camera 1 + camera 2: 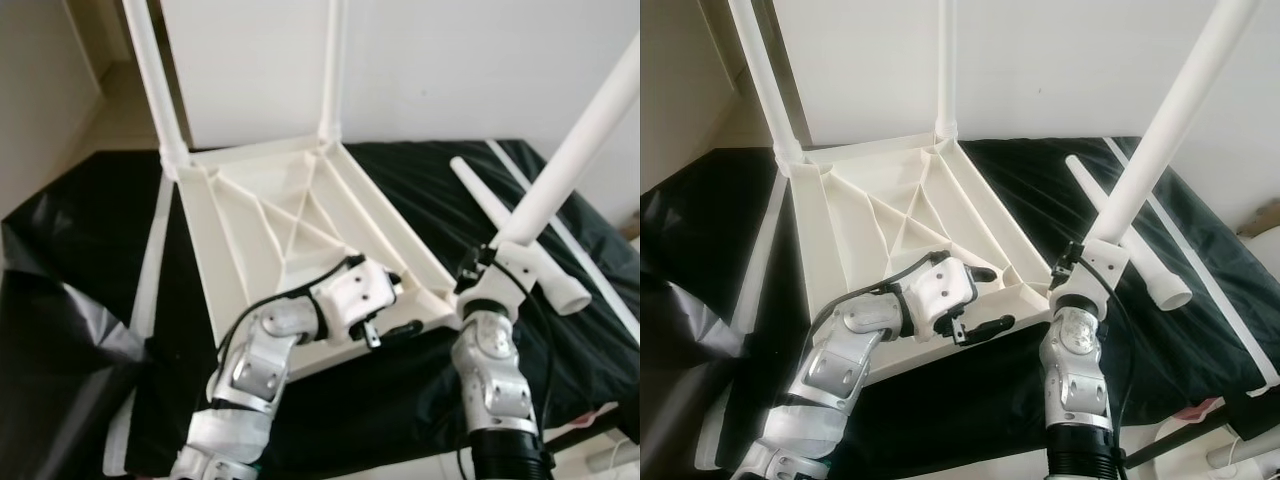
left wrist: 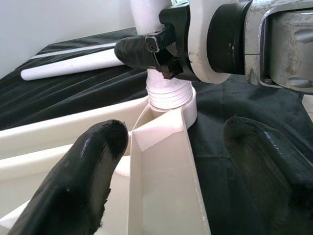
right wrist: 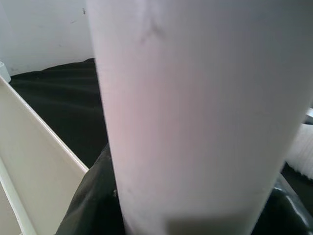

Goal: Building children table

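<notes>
Standing inverted on the black-draped surface [image 1: 90, 230], the white plastic tabletop [image 1: 290, 215] shows you its ribbed underside, which is the only way its corner sockets face up to take legs. You can see 2 legs already upright in the far corners, the far-left leg [image 1: 155, 90] and the far-right leg [image 1: 333, 70]. Your right end effector [image 1: 1090, 262] is clenched around a third leg [image 1: 1160, 130] low on its shaft, holding it tilted over the near-right corner; in the left wrist view the threaded foot of that leg sits in the corner socket [image 2: 171, 100], so the low grasp seems meant to give you control while you seat or twist it home. Your left end effector [image 1: 975, 300] is released, its black fingers [image 2: 83, 166] spread either side of the near-edge rib just beside that socket, probably to brace the tabletop so it does not slide or turn under the load. A fourth leg [image 1: 510, 230] lies loose on the cloth beyond the right arm, near enough to reach next. Because the held leg still leans, I judge it not fully seated; straighten it before you press on.
</notes>
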### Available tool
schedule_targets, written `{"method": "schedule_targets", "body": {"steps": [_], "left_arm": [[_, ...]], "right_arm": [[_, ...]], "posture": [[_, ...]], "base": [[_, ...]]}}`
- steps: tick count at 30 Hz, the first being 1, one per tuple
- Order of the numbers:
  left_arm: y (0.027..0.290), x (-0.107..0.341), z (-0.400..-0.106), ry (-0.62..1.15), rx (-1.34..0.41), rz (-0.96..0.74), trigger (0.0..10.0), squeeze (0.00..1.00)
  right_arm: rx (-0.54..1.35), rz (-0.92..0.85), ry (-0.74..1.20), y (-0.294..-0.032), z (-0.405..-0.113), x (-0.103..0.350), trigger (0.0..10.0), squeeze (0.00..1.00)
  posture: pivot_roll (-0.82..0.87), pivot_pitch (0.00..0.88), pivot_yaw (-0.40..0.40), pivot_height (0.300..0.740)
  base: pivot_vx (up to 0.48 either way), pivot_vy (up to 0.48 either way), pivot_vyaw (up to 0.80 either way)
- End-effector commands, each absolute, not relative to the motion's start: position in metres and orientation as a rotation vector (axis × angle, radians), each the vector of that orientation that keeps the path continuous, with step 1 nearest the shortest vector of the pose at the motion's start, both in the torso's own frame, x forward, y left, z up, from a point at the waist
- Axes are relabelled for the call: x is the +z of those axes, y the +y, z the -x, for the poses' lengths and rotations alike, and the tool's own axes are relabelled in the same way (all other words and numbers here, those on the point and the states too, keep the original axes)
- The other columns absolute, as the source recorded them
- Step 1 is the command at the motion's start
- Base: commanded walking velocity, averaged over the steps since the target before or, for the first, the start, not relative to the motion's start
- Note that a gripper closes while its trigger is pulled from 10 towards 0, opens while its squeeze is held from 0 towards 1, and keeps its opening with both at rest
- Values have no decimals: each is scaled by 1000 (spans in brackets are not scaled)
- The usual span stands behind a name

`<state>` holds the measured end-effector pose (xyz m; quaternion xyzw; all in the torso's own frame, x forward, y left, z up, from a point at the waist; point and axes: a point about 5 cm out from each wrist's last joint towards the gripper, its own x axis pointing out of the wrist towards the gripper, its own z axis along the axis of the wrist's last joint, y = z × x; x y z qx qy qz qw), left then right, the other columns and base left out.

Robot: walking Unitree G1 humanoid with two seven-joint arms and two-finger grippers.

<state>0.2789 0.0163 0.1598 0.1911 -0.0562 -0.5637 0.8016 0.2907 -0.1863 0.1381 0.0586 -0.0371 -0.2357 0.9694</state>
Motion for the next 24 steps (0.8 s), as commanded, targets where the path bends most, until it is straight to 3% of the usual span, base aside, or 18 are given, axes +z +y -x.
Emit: {"method": "schedule_targets", "body": {"steps": [1, 8, 9, 10, 19, 22, 23, 24], "left_arm": [[18, 162, -286, -149, -1019, -387, 10000, 0], [20, 158, -287, -139, -1017, -410, 10000, 0], [20, 159, -288, -140, -1018, -410, 10000, 0], [20, 159, -288, -141, -1019, -409, 10000, 0], [19, 157, -290, -138, -1019, -407, 10000, 0], [19, 157, -290, -142, -1020, -410, 10000, 0], [20, 158, -291, -142, -1019, -411, 10000, 0], [20, 158, -291, -143, -1018, -412, 10000, 0]], "right_arm": [[-527, -133, -13, -192, -285, 125, 10000, 0], [-525, -147, -33, -190, -288, 128, 10000, 0], [-523, -149, -40, -189, -288, 129, 10000, 239], [-510, -160, -47, -188, -288, 130, 10000, 1000], [-395, -212, -100, -184, -290, 135, 10000, 1000], [-274, -194, -103, -181, -287, 134, 10000, 1000], [-241, -200, -87, -181, -285, 131, 10000, 824], [-225, -207, -77, -182, -284, 129, 10000, 824]], "posture": [[-53, 0, -41, 740], [-54, 0, -30, 740], [-54, 0, -28, 740], [-54, 0, -28, 740], [-57, 0, -26, 740], [-53, 0, -26, 740], [-52, 0, -27, 740], [-52, 0, -26, 740]], "base": [[0, 0, 0], [0, 0, 0], [0, 0, 0], [0, 0, 0], [0, 0, 0], [0, 0, 0], [0, 0, 0], [0, 0, 0]]}}
